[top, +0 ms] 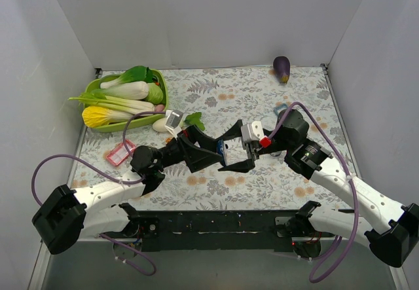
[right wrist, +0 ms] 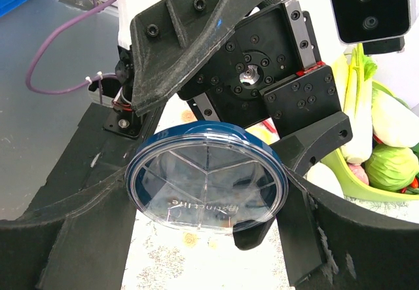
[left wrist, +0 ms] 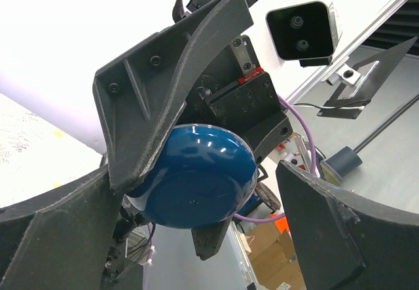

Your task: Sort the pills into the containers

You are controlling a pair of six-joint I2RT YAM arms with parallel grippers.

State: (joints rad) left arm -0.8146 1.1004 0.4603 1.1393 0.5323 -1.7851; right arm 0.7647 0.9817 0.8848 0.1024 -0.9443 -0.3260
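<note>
A round blue pill case (top: 222, 151) with a clear, divided lid hangs above the middle of the table. My right gripper (top: 227, 152) is shut on its rim. In the right wrist view the lid (right wrist: 206, 180) faces the camera and spans from one of my fingers (right wrist: 98, 192) to the other. My left gripper (top: 218, 152) meets it from the left, open. In the left wrist view the case's blue back (left wrist: 193, 175) sits between my left fingertips (left wrist: 314, 224), apart from the right one. A pink tray (top: 120, 152) lies at the left. No pills are in view.
A green basket (top: 98, 85) of leafy vegetables stands at the back left, also in the right wrist view (right wrist: 357, 182). An eggplant (top: 281, 69) lies at the back wall. A small light-blue item (top: 280, 108) peeks from behind my right arm. White walls enclose the table.
</note>
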